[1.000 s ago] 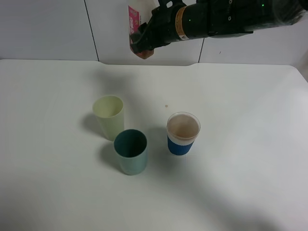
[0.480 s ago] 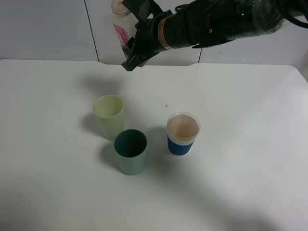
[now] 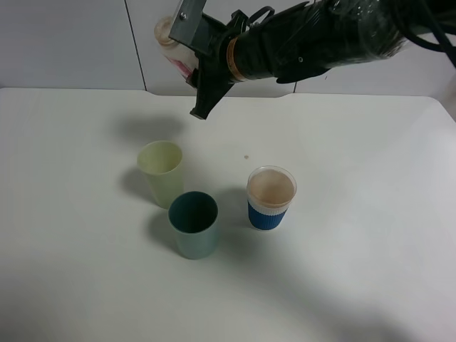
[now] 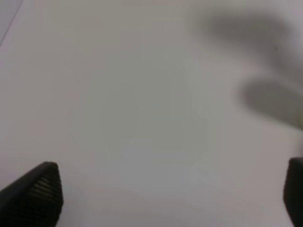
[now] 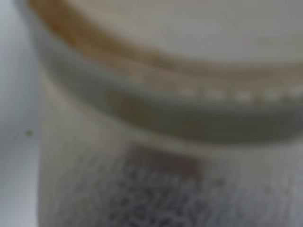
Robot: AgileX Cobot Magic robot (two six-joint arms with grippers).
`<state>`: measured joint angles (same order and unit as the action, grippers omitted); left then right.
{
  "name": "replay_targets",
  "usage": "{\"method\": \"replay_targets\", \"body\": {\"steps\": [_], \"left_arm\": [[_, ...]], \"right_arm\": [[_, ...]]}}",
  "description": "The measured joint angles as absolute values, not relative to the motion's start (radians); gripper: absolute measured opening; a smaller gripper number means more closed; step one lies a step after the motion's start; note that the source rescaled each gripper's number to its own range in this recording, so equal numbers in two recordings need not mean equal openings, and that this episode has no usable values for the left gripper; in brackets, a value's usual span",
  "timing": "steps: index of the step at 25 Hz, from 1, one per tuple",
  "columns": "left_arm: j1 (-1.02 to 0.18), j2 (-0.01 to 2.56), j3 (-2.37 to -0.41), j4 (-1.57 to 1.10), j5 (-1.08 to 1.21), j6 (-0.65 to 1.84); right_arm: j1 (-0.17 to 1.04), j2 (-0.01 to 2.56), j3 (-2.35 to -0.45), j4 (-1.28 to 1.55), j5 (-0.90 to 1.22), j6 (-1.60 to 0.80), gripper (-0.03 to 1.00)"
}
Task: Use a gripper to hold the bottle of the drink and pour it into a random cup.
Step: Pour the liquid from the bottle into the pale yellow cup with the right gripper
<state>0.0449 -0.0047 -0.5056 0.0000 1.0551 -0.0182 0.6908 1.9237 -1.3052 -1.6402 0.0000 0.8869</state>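
My right gripper [image 3: 194, 64] reaches in from the upper right and is shut on the clear bottle [image 3: 173, 41] with a pink-red label. It holds the bottle high above the table, tipped over with its open neck pointing left. The bottle is above and behind the pale yellow-green cup [image 3: 161, 171], which stands upright on the table. In the right wrist view the bottle [image 5: 156, 118] fills the frame as a blur, with brownish drink near its neck. My left gripper [image 4: 165, 191] is open over bare table and is out of the high view.
A dark teal-green cup [image 3: 194, 223] stands just in front of the yellow-green cup. A blue-sleeved clear cup [image 3: 271, 197] holding brownish liquid stands to their right. A small speck [image 3: 246, 157] lies on the white table [image 3: 356, 178]. A white wall runs behind.
My right gripper has moved left with the bottle and rotated it from near upright to strongly tipped, the neck swinging leftward. The cups have not moved.
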Motion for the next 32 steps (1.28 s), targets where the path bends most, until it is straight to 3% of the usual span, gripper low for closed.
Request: {"method": "replay_targets", "body": {"steps": [32], "left_arm": [[0.045, -0.005, -0.506, 0.000, 1.055, -0.018]], "right_arm": [[0.818, 1.969, -1.305, -1.711, 0.211, 0.575, 0.02]]}}
